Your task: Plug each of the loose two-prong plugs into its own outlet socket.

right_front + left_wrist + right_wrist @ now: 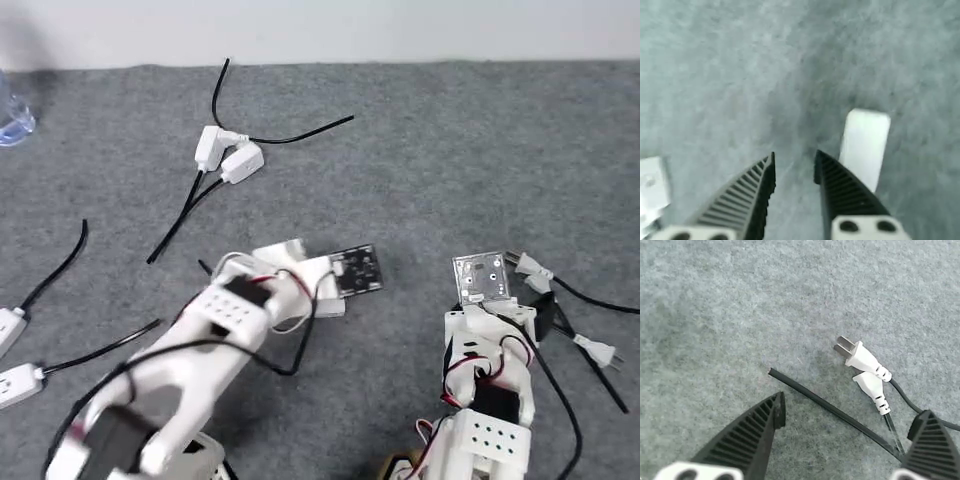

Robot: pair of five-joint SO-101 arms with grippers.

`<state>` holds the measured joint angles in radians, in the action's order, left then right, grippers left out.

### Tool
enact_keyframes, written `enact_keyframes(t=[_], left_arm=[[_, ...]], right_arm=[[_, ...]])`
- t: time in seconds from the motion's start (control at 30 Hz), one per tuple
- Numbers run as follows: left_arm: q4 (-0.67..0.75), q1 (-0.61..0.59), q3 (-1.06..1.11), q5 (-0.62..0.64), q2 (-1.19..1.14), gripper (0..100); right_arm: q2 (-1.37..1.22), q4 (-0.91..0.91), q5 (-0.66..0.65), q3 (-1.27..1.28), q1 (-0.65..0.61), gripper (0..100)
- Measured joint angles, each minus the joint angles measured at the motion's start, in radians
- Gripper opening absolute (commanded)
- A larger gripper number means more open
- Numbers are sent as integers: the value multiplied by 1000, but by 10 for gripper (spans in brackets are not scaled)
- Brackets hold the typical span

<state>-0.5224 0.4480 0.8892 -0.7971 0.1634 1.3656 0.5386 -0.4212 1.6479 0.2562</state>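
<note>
Two white two-prong plugs lie side by side on the grey mat, just ahead of my right gripper, which stands fully open with nothing in it. The high view shows one plug right of that gripper and another plug nearer the front. My left gripper hovers over bare mat at mid-table, slightly open and holding nothing. A white block lies beside one finger. Two white outlet sockets sit at the left edge.
A joined pair of white connectors with black cables lies at the back centre. A loose black cable end crosses between my right fingers. A clear bottle stands at the far left. Bare mat spans the back right.
</note>
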Motion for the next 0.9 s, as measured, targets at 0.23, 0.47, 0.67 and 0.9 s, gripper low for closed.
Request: enact_keyframes(t=[0.23,0.47,0.67,0.9], left_arm=[[9,77,-48,5,-95,101],[-80,87,-28,11,-35,103],[-161,87,-6,40,164,111],[-387,77,-6,-123,249,195]], right_arm=[[0,0,0,0,0,383],[0,0,0,0,0,383],[0,0,0,0,0,383],[0,0,0,0,0,383]])
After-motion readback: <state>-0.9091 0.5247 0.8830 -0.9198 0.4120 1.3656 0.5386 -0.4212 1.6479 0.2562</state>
